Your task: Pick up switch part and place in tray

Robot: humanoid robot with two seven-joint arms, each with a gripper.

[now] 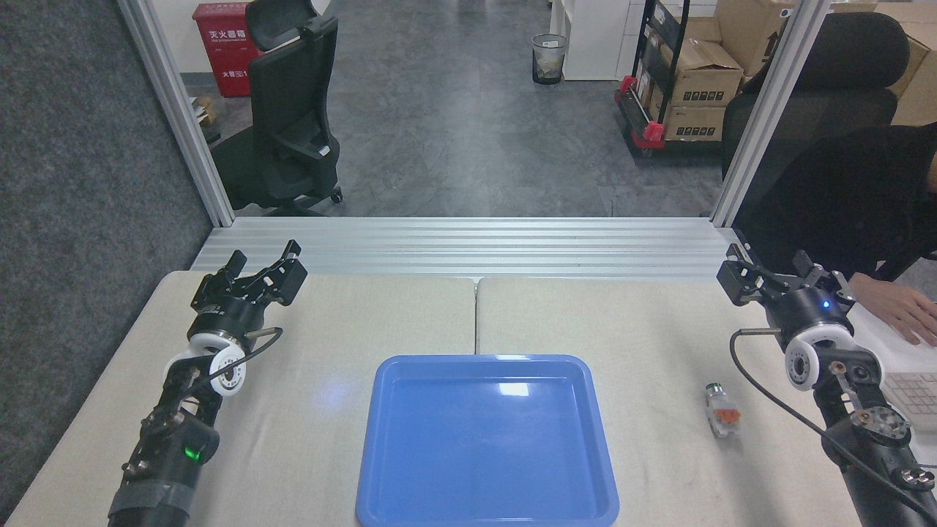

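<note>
The switch part (722,409) lies on the table right of the tray, a small white-grey block with an orange middle and a dark round cap at its far end. The blue tray (486,439) sits at the front centre with nothing in it. My right gripper (767,263) hovers at the table's far right, well behind the part, its fingers spread and empty. My left gripper (265,265) hangs over the far left of the table, open and holding nothing.
A person's hand (897,307) in a dark sleeve rests on the table's right edge beside my right arm, near a white keyboard (915,399). An aluminium rail (468,245) borders the table's back. Office chairs and boxes stand on the floor beyond.
</note>
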